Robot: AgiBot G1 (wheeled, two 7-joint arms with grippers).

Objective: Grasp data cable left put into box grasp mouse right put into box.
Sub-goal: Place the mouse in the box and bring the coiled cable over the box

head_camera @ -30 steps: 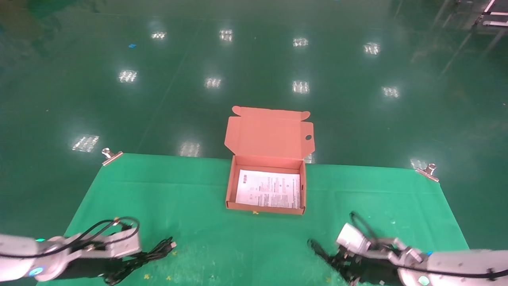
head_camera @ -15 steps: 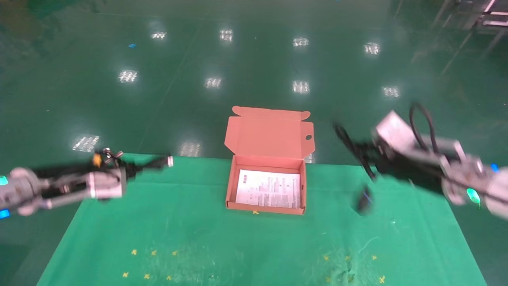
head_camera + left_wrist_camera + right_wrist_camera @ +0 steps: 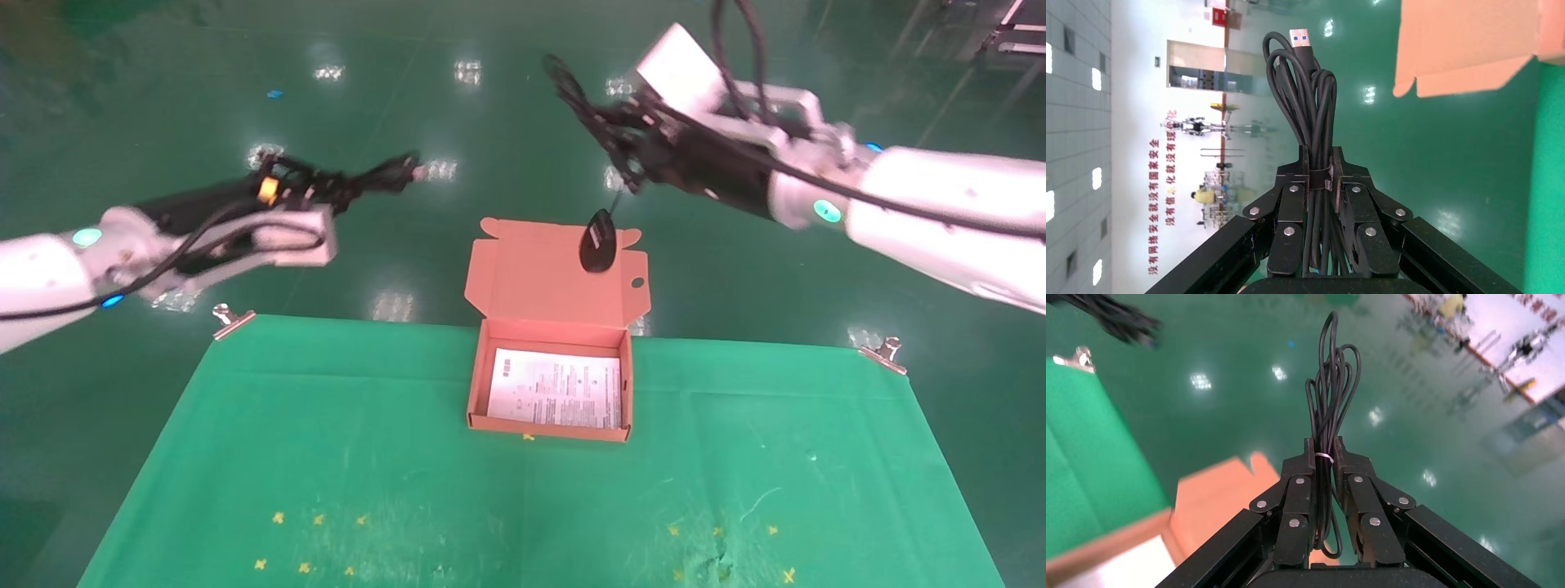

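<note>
1. Head view: both pickups look done, both drops remain. The left claw (image 3: 343, 186) grips the cable (image 3: 372, 175); the right claw (image 3: 625, 151) pinches the cord, with the mouse (image 3: 596, 241) dangling below it over the lid. The box (image 3: 549, 429) sits open on the tabletop (image 3: 327, 457), well below both claws, nothing blocking.
2. Left wrist view: left claw (image 3: 1319, 184) clenched on the cable (image 3: 1306, 92).
3. Right wrist view: right claw (image 3: 1324, 474) clenched on the cord (image 3: 1330, 398); the mouse is out of sight.

Brightly, evenly lit from overhead; glare patches across glossy green floor (image 3: 507, 122); motion blur on left gripper (image 3: 359, 178); soft, blurred orange box (image 3: 1211, 502) in right wrist view.
</note>
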